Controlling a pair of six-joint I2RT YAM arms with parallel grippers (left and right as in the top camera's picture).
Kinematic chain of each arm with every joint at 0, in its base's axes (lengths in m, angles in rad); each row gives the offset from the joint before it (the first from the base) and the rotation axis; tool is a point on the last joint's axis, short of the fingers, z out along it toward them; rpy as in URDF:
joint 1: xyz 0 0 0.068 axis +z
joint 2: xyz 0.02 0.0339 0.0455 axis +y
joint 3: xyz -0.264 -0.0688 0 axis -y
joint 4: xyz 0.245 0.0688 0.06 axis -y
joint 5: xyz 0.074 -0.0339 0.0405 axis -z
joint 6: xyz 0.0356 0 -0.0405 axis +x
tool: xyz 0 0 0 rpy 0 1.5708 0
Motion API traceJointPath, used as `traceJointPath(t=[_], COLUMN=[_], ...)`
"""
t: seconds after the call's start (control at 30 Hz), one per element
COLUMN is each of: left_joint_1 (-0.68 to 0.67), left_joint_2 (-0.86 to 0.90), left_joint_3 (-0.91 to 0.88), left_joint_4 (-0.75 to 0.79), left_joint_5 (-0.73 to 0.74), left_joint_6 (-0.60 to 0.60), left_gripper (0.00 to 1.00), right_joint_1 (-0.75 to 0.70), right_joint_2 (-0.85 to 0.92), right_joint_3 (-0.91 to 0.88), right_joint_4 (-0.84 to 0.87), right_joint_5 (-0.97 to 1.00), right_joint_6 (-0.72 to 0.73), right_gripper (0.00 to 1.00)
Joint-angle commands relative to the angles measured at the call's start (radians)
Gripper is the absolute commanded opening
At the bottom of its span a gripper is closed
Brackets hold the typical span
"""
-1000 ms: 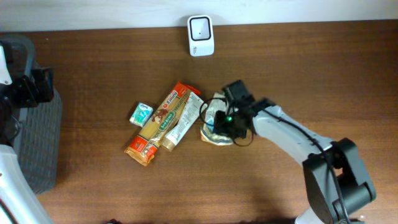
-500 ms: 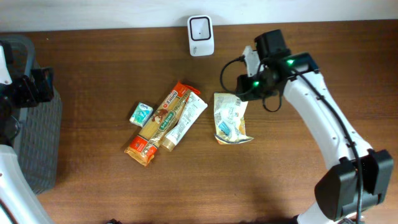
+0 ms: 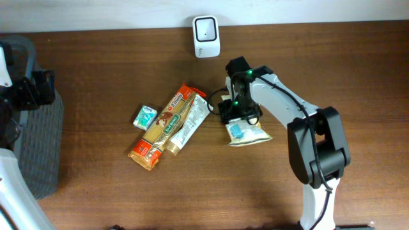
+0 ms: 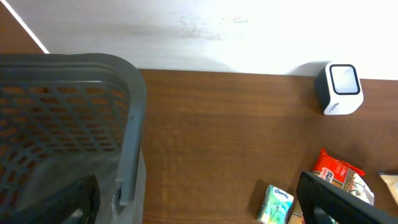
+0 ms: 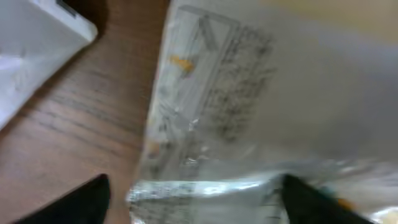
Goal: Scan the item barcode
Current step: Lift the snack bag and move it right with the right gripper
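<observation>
A crinkled clear packet (image 3: 248, 133) with printed text lies flat on the table right of centre. My right gripper (image 3: 234, 110) hangs low over its back edge. In the right wrist view the packet (image 5: 249, 112) fills the frame, blurred. Its sealed edge runs between the two dark fingertips, and the right gripper (image 5: 196, 191) stands open around it. The white scanner (image 3: 206, 36) stands at the back edge, also visible as the scanner (image 4: 339, 88) in the left wrist view. My left gripper (image 4: 199, 205) is open and empty at the far left.
An orange pasta pack (image 3: 162, 128), a white tube (image 3: 190, 123) and a small tissue pack (image 3: 145, 117) lie together left of the packet. A grey mesh basket (image 4: 134, 118) stands at the left edge, beside the left arm.
The right arm swung up towards the back right, then came back down over the packet, and its jaws opened wide. The packet now lies slightly further right. The left arm stayed still.
</observation>
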Motion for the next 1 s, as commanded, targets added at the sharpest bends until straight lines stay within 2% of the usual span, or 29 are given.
traceJointPath(t=[0.0,0.13,0.2,0.23,0.33,0.37,0.5,0.6,0.63,0.77,0.83,0.9,0.97], left_joint_1=[0.003,0.003,0.003,0.003,0.003,0.003,0.003,0.003,0.003,0.003,0.003,0.003,0.003], left_joint_2=[-0.014,-0.014,-0.014,-0.014,-0.014,-0.014,-0.014,-0.014,-0.014,-0.014,-0.014,-0.014,-0.014], left_joint_3=[0.011,0.011,0.011,0.011,0.011,0.011,0.011,0.011,0.011,0.011,0.011,0.011,0.011], left_joint_4=[0.002,0.002,0.002,0.002,0.002,0.002,0.001,0.001,0.001,0.001,0.001,0.001,0.001], left_joint_5=[0.013,0.013,0.013,0.013,0.013,0.013,0.013,0.013,0.013,0.013,0.013,0.013,0.013], left_joint_6=[0.012,0.012,0.012,0.012,0.012,0.012,0.012,0.012,0.012,0.012,0.012,0.012,0.012], left_gripper=[0.99,0.99,0.99,0.99,0.99,0.99,0.99,0.99,0.99,0.99,0.99,0.99,0.99], right_joint_1=[-0.074,-0.086,-0.086,-0.081,-0.036,-0.01,0.048,0.007,-0.021,-0.148,-0.176,-0.193,-0.238], right_joint_2=[0.058,0.0,-0.005,-0.005,0.004,0.004,0.004,0.004,0.004,0.003,-0.011,-0.048,-0.103], right_joint_3=[0.052,0.356,0.499,0.51,0.416,0.354,0.143,-0.028,-0.037,0.005,0.098,0.176,0.224], right_joint_4=[-0.076,-0.307,-0.439,-0.458,-0.444,-0.442,-0.408,-0.316,-0.309,-0.22,-0.232,-0.264,-0.29], right_joint_5=[0.068,-0.033,-0.117,-0.157,-0.174,-0.208,-0.198,0.0,0.046,0.084,0.033,-0.015,-0.041], right_joint_6=[-0.077,-0.148,-0.147,-0.148,-0.143,-0.143,-0.124,0.042,0.071,0.009,-0.069,-0.069,-0.069], right_gripper=[0.93,0.92,0.88,0.84,0.57,0.56,0.55,0.56,0.56,0.57,0.63,0.68,0.81])
